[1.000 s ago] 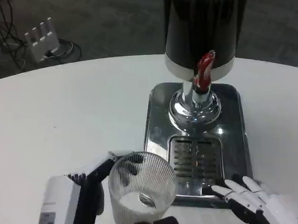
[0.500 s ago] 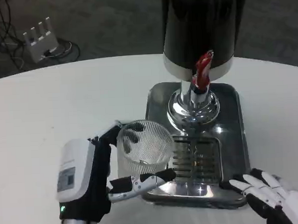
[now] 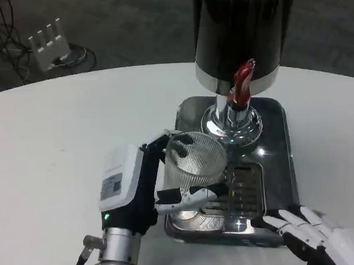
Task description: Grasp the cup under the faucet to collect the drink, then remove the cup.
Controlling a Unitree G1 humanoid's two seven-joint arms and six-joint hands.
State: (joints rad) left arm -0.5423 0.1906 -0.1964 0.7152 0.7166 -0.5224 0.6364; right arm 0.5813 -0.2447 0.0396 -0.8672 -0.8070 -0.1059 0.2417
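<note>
Left hand (image 3: 145, 180) grips the ribbed clear cup (image 3: 192, 164), fingers wrapped round its wall, thumb across the near side. Cup sits over the left edge of the steel drip tray (image 3: 281, 162), tilted a little, its rim just short of the red-handled faucet (image 3: 242, 84) up and to the hand's right. Right hand (image 3: 310, 235) holds nothing, fingers spread, above the tray's near corner.

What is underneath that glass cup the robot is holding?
Under the ribbed glass cup, held by the left hand, lies the shiny metal tray with its slotted grate. The cup and fingers cover part of the tray.
</note>
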